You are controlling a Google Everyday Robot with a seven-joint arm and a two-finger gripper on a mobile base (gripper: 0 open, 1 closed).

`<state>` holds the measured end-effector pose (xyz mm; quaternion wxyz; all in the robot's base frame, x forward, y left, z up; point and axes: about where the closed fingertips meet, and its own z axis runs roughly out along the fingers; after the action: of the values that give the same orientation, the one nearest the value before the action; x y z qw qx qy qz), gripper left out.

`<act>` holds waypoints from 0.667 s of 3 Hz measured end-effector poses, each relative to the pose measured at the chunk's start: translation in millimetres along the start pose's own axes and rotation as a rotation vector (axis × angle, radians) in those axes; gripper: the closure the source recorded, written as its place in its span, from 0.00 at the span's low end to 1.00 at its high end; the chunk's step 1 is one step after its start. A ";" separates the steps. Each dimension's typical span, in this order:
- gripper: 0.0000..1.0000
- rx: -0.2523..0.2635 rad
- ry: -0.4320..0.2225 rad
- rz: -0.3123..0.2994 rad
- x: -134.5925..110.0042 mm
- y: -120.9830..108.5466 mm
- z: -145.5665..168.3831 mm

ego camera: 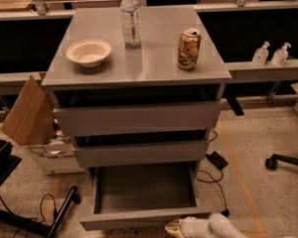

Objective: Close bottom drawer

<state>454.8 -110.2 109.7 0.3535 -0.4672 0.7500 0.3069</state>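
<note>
The white rounded robot arm (214,227) is being held low at the bottom edge of the view, reaching leftward, roughly level; the pale tan gripper (173,227) is being carried at its left end

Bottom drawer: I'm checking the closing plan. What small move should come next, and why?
Probably keep pushing the bottom drawer's front inward. The drawer stands pulled well out, and the gripper sits at the front, toward its right end, where its push is already sliding the drawer shut.
</note>
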 end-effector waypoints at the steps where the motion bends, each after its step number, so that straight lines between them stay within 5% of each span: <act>1: 1.00 0.001 0.005 -0.016 -26.3 -55.2 47.8; 2: 1.00 0.000 0.003 -0.020 -29.7 -58.9 49.7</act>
<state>530.3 -78.7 98.4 0.3552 -0.4753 0.7459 0.3026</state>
